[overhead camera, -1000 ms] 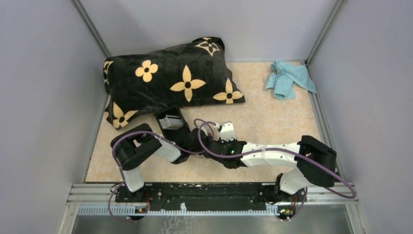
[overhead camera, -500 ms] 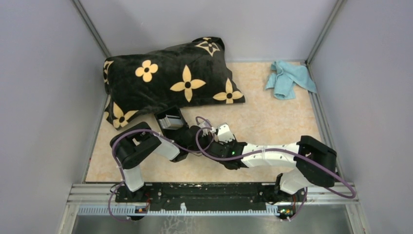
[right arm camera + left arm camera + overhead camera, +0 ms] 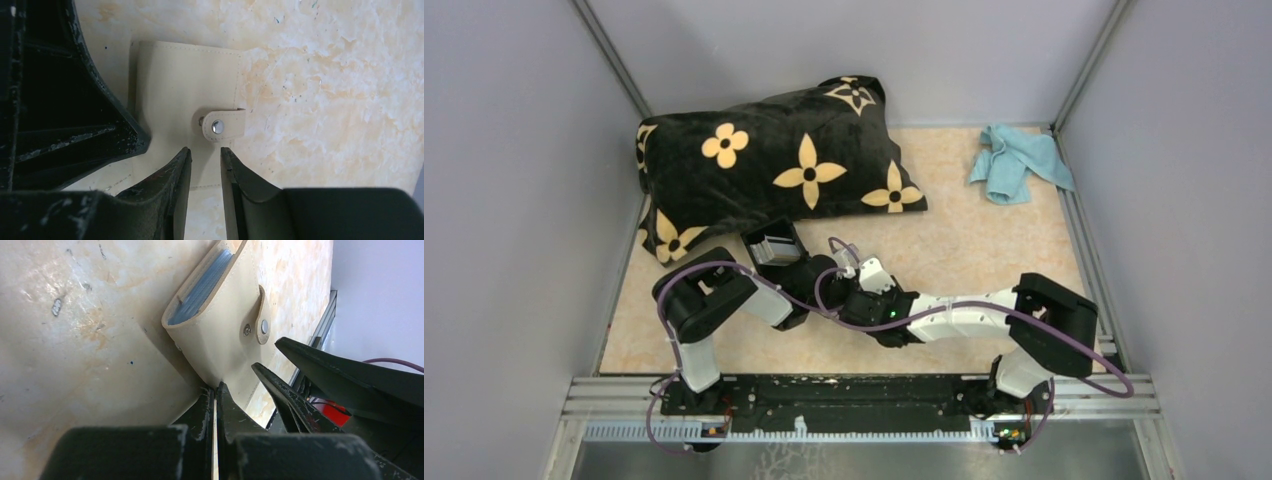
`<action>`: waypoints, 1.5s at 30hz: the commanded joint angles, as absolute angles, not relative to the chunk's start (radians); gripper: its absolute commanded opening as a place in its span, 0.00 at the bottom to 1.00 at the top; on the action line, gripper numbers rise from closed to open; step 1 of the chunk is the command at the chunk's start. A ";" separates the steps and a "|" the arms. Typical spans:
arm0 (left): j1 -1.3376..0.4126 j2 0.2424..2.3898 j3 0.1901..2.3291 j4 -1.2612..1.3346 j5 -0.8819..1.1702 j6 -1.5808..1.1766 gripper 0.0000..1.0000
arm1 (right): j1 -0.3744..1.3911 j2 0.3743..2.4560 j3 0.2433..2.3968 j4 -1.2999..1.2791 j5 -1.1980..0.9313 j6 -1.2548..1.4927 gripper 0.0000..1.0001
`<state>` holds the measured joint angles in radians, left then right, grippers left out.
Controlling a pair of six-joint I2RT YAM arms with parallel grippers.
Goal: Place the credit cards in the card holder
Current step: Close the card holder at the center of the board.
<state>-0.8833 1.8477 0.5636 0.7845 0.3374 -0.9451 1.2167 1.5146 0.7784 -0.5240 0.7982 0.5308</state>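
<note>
Left wrist: card holder (image 3: 220, 330) cropped.

I have little room at the card holder (image 3: 220, 335): the left gripper (image 3: 215, 388) pinches its near corner, and the right gripper (image 3: 205, 151), jaws slightly apart, hangs just beside it near the snap strap (image 3: 222, 125). The flowered pillow (image 3: 774, 165) blocks the far left. Open table (image 3: 984, 240) runs right toward the blue cloth (image 3: 1019, 160).
</note>
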 commanded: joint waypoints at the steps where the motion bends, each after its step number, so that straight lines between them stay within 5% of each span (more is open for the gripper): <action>1: -0.878 1.885 0.538 0.733 0.361 -0.894 0.00 | 1.217 1.524 0.839 -0.485 0.841 0.485 0.29; 35: -0.865 1.932 0.517 0.854 0.419 -0.941 0.00 | 1.151 1.592 0.863 -0.469 0.864 0.412 0.17; 45: -0.865 1.932 0.523 0.856 0.425 -0.943 0.00 | 1.152 1.593 0.874 -0.485 0.868 0.413 0.22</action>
<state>-0.8612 1.8984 0.5396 0.9062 0.4110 -0.9684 1.1599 1.5856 0.8211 -0.4820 0.8375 0.4187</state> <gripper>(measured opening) 0.012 0.228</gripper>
